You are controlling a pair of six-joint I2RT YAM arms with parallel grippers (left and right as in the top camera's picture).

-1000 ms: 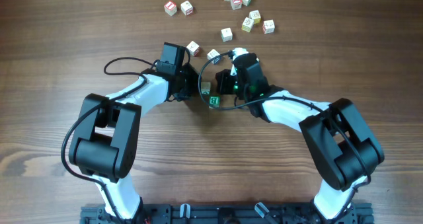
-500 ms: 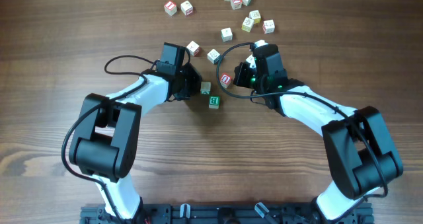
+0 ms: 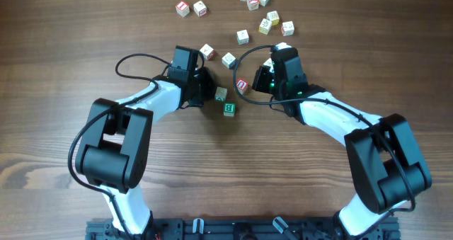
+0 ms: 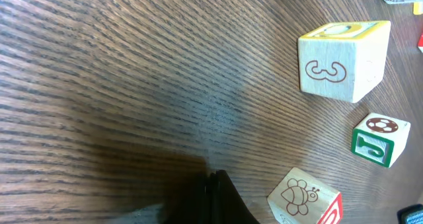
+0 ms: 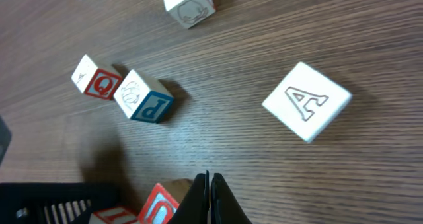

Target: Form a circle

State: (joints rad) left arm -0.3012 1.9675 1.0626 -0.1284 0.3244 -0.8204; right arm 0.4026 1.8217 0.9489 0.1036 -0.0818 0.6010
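No ring of cubes shows. Three small wooden cubes lie clustered between my grippers: a pale one (image 3: 221,93), a green-faced one (image 3: 228,109) and a red-faced one (image 3: 242,85). My left gripper (image 3: 209,88) is shut and empty just left of the pale cube. Its wrist view shows the shut tips (image 4: 215,186) on bare wood, with a bee cube (image 4: 305,197) to their right. My right gripper (image 3: 253,84) is shut and empty just right of the red-faced cube. In the right wrist view that red cube (image 5: 158,207) lies beside the closed tips (image 5: 210,184).
Two cubes (image 3: 207,52) (image 3: 228,59) lie just beyond the grippers. Several loose cubes are scattered further back around (image 3: 265,26), and a pair stands at the back left (image 3: 182,8). The right wrist view shows an "A" cube (image 5: 307,102) and a blue "P" cube (image 5: 144,97).
My right arm has drawn back up and to the right, uncovering the red-faced cube beside the other two. The left arm has hardly moved.
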